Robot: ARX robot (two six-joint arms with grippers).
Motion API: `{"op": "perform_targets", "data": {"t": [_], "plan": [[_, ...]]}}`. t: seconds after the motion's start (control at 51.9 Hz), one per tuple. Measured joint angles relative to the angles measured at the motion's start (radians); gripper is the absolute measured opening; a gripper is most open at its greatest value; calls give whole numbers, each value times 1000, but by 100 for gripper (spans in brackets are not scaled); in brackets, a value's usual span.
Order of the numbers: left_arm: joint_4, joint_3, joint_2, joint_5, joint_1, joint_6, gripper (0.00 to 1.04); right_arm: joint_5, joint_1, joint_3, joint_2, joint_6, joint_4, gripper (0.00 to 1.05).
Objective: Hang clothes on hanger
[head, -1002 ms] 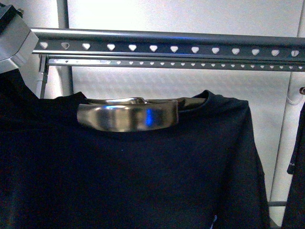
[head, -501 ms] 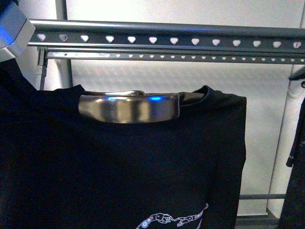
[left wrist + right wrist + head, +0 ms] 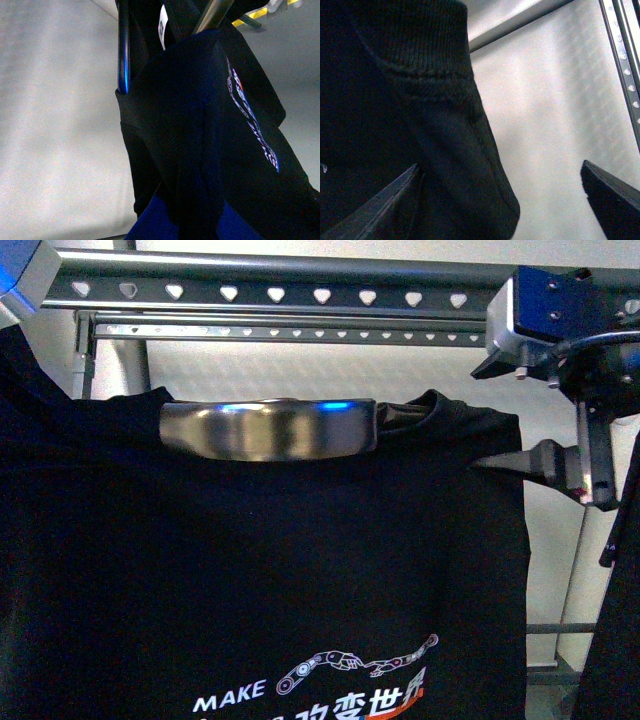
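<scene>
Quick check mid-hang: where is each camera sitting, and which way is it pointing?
Front: on the body, facing the rack and the T-shirt; right gripper at its shoulder.
Left wrist: pressed close, looking along the T-shirt's print; no fingers discernible.
Right wrist: looks between spread fingers at the T-shirt's shoulder, rack beyond.
Shared: T-shirt in all; rack in front and right wrist.

My front camera sat between the arms and faced straight ahead, close to the T-shirt point(image 3: 300, 580), with the rack point(image 3: 280, 292) along the frame's upper edge. The left wrist camera looked steeply down the same T-shirt point(image 3: 200, 125) toward the floor point(image 3: 50, 125), almost against the cloth. The right wrist camera sat very near the shirt's shoulder and shared the rack point(image 3: 625, 60) with the front view.
</scene>
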Motion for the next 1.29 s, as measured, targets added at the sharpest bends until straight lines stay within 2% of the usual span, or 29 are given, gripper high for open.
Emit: {"op": "perform_targets", "data": {"t": [0.058, 0.116, 0.231, 0.308, 0.463, 0.54, 0.829, 0.964, 1.099, 1.195, 1.234, 1.253, 1.272, 1.292], "plan": [[0, 0, 0, 0, 0, 0, 4, 6, 24, 2, 18, 31, 35, 81], [0, 0, 0, 0, 0, 0, 4, 5, 38, 2, 25, 51, 53, 74], [0, 0, 0, 0, 0, 0, 4, -4, 67, -29, 19, 97, 78, 48], [0, 0, 0, 0, 0, 0, 4, -16, 63, -81, 3, 103, 86, 30], [0, 0, 0, 4, -2, 4, 4, -50, 29, -185, -31, 98, 108, 5], [0, 0, 0, 7, -3, 15, 5, -66, 19, -214, -40, 105, 121, 3], [3, 0, -2, 16, 0, 15, 45, -67, -59, -312, -59, 163, 142, 3], [3, 0, -2, 16, 0, 14, 60, -55, -101, -328, -59, 198, 100, 3], [3, 0, -3, 17, 0, 14, 85, -29, -150, -331, -56, 261, 60, 3], [3, 0, -4, 18, 0, 14, 98, -45, -172, -331, -56, 343, 72, 3], [116, -39, -10, 10, 0, -64, 99, -52, -180, -326, -59, 412, 75, 3], [287, -98, -18, -21, 0, -208, 98, -51, -182, -321, -64, 457, 74, 3], [342, -117, -20, -31, 0, -232, 98, -51, -183, -319, -66, 472, 74, 3], [451, -153, -21, -53, 1, -332, 98, -50, -184, -314, -69, 504, 74, 3]]}}
